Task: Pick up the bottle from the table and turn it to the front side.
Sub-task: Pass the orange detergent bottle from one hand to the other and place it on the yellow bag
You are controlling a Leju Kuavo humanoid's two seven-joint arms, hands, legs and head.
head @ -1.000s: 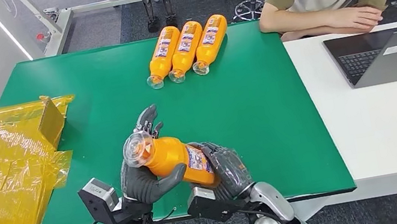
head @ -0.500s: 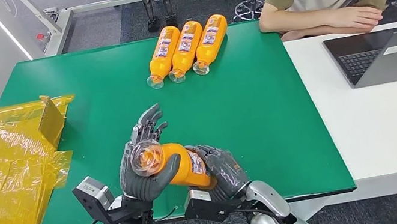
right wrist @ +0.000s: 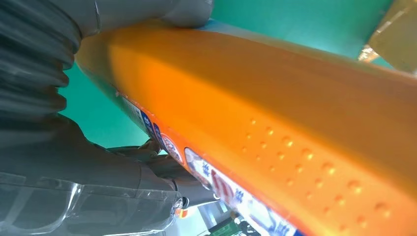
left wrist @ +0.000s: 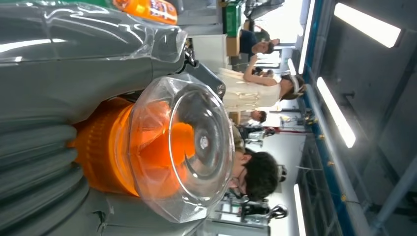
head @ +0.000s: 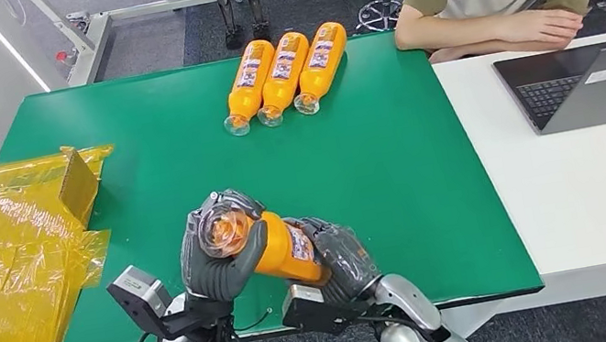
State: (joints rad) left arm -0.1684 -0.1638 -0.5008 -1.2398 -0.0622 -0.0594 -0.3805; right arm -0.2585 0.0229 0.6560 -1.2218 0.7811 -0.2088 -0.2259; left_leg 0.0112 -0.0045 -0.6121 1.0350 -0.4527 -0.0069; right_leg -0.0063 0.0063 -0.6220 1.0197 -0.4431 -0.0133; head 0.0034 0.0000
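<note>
While the left robot hand grips the bottle neck, the right robot hand clasps its base.

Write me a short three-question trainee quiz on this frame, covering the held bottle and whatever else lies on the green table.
1. True or false: both the left robot hand and the right robot hand hold the orange plastic bottle with the clear cap.
2. How many other orange bottles lie at the green table's far edge?
   A. two B. three C. four
3. Fill in: the yellow plastic sheets lie at the table's ____ side.

Key: 1 true; 2 B; 3 left.
</note>
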